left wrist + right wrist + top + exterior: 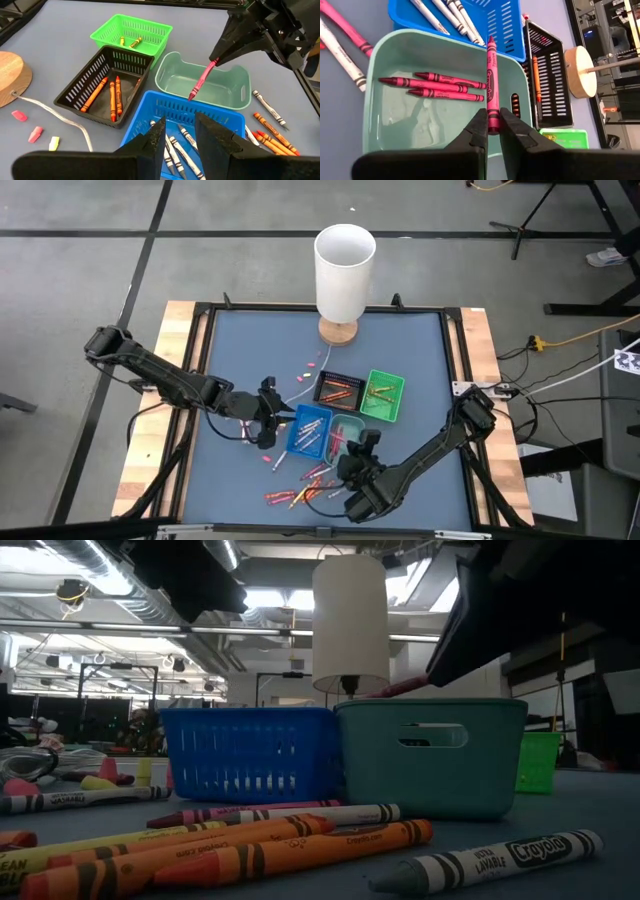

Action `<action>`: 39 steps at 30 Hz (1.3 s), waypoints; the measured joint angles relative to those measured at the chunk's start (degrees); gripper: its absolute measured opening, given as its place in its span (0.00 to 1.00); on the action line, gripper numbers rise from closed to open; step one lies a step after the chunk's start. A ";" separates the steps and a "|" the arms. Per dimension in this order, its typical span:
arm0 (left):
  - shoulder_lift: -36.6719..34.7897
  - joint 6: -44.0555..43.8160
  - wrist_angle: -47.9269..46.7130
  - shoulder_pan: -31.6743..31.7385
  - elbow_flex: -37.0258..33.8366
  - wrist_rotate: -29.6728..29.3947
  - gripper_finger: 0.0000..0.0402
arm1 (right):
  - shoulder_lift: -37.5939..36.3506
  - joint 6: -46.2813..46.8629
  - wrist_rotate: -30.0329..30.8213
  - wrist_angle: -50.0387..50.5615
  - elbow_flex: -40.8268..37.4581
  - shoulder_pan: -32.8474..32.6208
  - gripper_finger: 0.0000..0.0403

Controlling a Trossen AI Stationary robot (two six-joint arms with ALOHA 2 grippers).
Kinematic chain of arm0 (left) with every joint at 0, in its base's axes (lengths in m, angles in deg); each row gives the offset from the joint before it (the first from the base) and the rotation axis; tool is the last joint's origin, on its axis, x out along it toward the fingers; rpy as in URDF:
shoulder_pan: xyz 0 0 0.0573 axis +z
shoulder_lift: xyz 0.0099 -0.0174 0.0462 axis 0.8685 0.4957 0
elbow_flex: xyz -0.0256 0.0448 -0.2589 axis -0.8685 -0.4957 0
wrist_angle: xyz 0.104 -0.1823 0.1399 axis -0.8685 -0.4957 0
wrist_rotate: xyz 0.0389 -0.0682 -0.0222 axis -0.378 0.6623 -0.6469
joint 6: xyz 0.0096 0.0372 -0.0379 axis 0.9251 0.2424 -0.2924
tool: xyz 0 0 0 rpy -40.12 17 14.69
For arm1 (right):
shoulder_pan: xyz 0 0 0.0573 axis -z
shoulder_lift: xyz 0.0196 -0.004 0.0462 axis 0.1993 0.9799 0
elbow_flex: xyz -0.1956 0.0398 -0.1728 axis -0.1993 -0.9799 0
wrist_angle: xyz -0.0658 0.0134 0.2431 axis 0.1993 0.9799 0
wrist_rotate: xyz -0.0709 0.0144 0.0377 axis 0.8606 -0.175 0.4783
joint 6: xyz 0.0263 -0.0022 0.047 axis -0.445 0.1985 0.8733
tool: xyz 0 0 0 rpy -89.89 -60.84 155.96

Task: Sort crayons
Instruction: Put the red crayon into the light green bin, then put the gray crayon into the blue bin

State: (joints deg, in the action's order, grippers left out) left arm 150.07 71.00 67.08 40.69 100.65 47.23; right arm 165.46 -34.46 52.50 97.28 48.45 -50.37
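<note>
Pink crayon pinched betw. right gripper fingers, held above teal tray; left gripper spread over blue tray.

small green slotted plastic tray mostly hidden behind teal solid-walled plastic tray in the low view; orange crayon cut off at frame edge

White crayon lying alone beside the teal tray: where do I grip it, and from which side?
Grip the white crayon at mid-length, straight from above, jaws across its thin barrel. It lies flat on the mat, and its middle sits clear of the teal tray and the orange crayons.
</note>
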 joint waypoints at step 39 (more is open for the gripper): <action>0.04 -5.87 -16.96 3.81 0.00 6.23 0.22 | 0.00 0.12 -6.55 0.48 0.00 -0.12 0.30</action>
State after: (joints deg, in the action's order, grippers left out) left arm 150.12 65.13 50.12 44.49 100.65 53.46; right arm 165.46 -34.34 45.95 97.76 48.45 -50.49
